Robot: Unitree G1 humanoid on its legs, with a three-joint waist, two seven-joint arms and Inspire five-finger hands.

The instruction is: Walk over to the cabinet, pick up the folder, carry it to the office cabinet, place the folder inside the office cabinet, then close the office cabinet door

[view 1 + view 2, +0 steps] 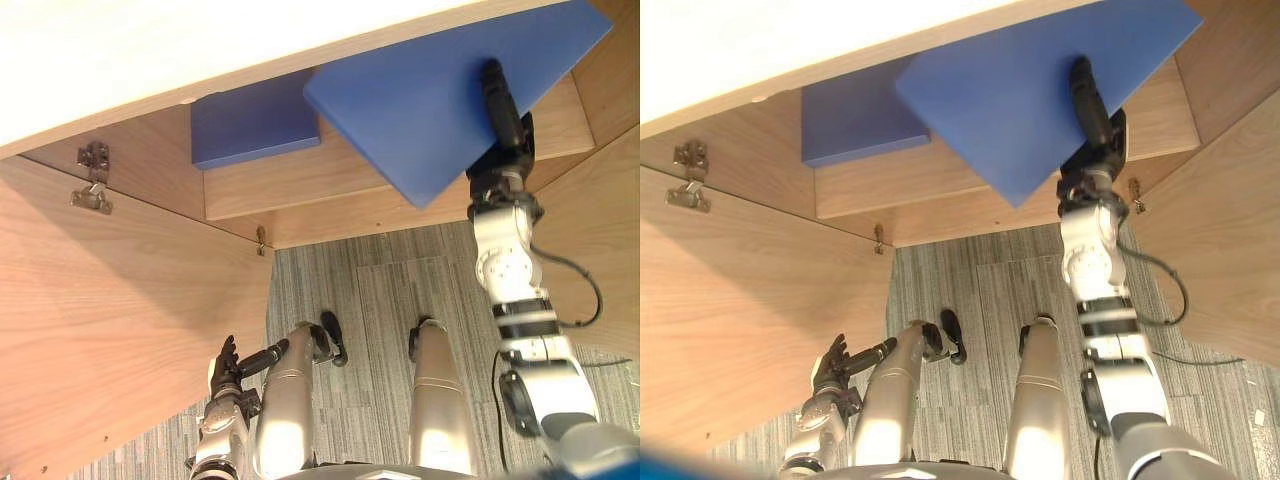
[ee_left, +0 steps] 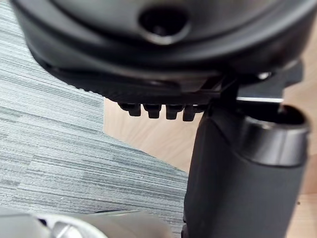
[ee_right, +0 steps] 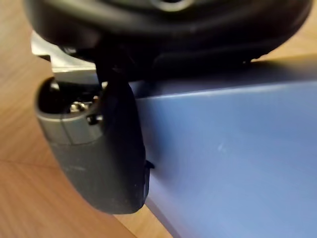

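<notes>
Fingers of right hand clamping folder

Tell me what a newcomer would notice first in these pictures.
The big blue folder stands out most, tilted at the mouth of the wooden office cabinet and pinched near its edge by the right hand. To its left, a second blue folder lies flat on a shelf inside. The cabinet's door stands open on the left, with the left hand idle low beside it.
</notes>
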